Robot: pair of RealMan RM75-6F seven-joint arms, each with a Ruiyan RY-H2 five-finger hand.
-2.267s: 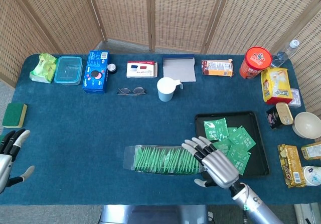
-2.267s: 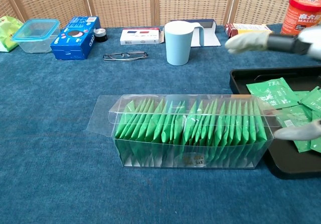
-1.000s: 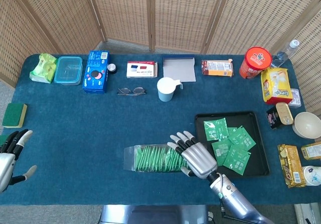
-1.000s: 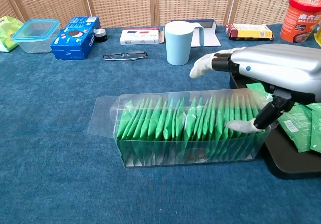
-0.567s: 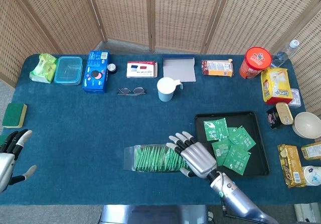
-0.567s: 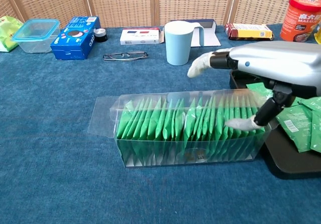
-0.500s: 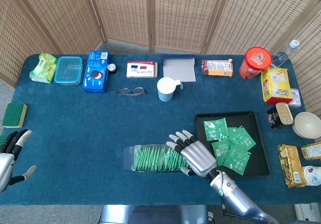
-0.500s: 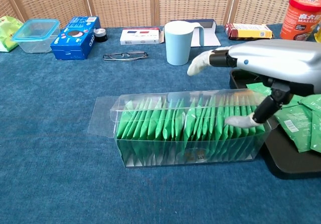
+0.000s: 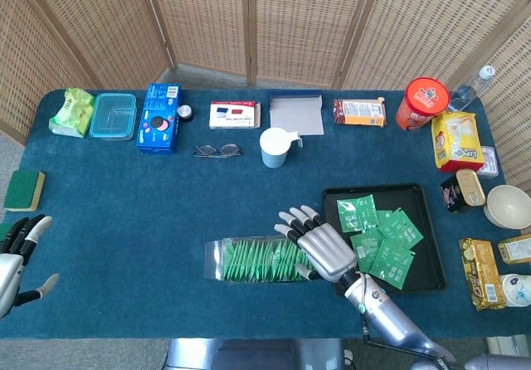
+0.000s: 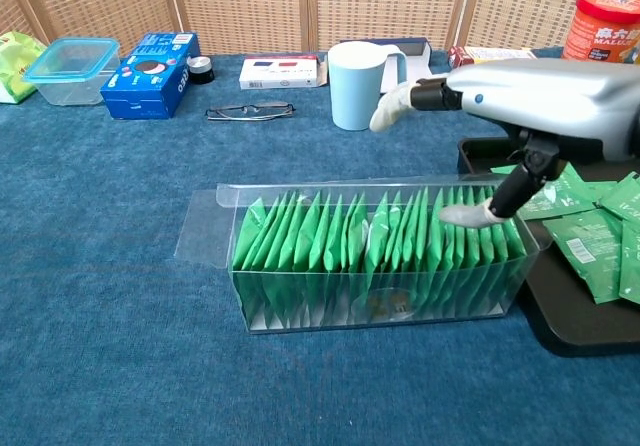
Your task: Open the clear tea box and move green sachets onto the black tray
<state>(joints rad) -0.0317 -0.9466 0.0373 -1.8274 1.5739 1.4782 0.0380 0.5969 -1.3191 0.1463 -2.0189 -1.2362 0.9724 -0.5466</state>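
Right hand over clear tea box — lifting its lid open
Fingers spread, holding nothing — next swing the lid up and back.

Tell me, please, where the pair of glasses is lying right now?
In the head view the glasses lie on the far half of the table, left of the light-blue cup and just right of the blue box.

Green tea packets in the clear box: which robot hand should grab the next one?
Probably the right hand: it hovers right over the clear tea box beside the black tray. The left hand sits far off at the table's edge.
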